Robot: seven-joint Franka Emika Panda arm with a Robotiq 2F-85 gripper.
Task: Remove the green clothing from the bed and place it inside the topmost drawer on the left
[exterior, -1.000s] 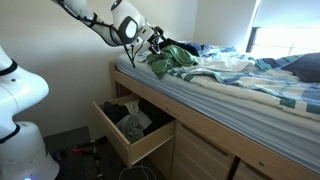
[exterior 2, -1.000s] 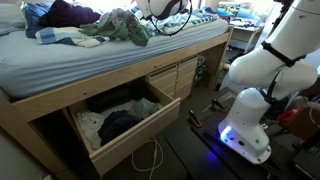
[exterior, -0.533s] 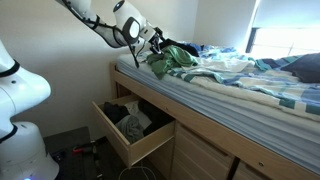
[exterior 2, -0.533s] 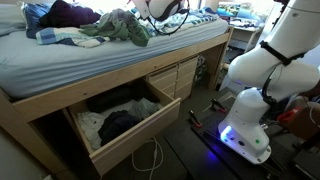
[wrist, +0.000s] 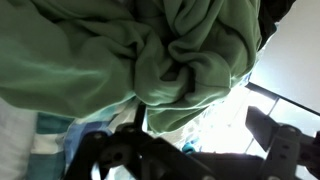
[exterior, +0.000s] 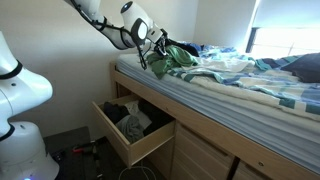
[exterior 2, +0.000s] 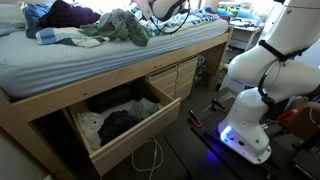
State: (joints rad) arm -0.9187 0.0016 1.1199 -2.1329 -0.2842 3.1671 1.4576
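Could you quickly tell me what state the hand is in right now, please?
Hand: appears open. Its fingers stand apart in the wrist view, right up against the green clothing, with no grip on it visible.

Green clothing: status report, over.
End effector at the green clothing, grip unclear. Clothing lying at the bed edge. Drawer below open, other clothes inside; no obstruction seen.

open top drawer [exterior: 140,150] pulled out below the bed rail [exterior: 185,108], clothes [exterior: 130,122] heaped inside, free air above its front half, green clothing [exterior: 175,57] bunched at the mattress edge
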